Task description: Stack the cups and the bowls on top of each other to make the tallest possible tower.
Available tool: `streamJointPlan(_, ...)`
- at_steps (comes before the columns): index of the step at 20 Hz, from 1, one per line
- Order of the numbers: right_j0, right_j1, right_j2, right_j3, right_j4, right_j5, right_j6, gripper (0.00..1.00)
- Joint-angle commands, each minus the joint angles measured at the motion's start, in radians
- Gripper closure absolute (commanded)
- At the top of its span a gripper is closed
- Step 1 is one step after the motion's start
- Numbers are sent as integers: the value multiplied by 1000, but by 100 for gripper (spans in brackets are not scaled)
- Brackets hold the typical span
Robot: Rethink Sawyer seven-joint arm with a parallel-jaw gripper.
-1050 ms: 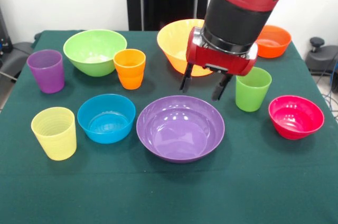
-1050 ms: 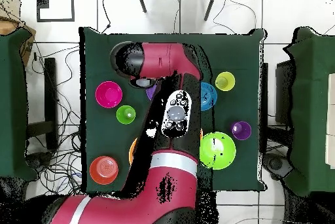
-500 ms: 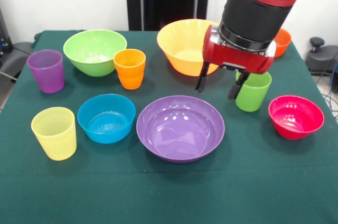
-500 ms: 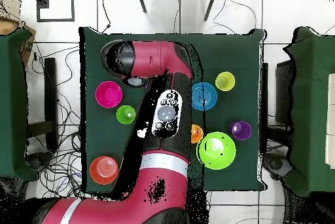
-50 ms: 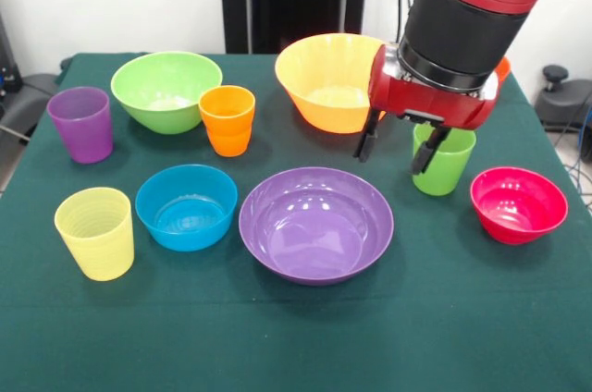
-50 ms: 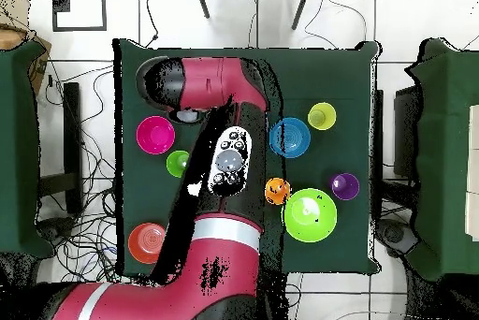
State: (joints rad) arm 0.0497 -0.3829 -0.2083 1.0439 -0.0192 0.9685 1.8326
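1. Nothing is stacked yet; every cup and bowl stands alone on the green bench (image 5: 462, 336). The purple bowl (image 5: 315, 223), taken here as the landmark, sits toward the near edge, at mid-width.
2. To its left the blue bowl (image 5: 186, 206) is found just beside it, and the pale yellow cup (image 5: 94, 231) farther left.
3. To its right the pink-red bowl (image 5: 518, 204) stands apart.
4. Just behind its right rim the claw (image 5: 400, 153) hangs, fingers spread and holding nothing, one tip in front of the green cup (image 5: 448, 165).
5. Farther behind, the orange cup (image 5: 228, 119) and purple cup (image 5: 80, 123) are seen to the left, then the light green bowl (image 5: 166, 89) and the large orange-yellow bowl (image 5: 328, 80); the orange-red bowl (image 5: 502, 67) shows only as a sliver behind the arm.
6. All pieces are judged light, stiff, glossy plastic, likely slippery and easily tipped or nudged.
7. A cup is best pinched across one wall at the rim; bowls likewise by the rim, since their width is judged to exceed the claw's spread.
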Motion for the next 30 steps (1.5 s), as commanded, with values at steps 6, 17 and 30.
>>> streamJointPlan(6, 19, 46, 31, 0, 21, 68, 178, 0)
streamJointPlan(17, 42, 77, 14, -29, 27, 64, 213, 0)
streamJointPlan(30, 63, 106, -10, -48, 42, 58, 227, 0)
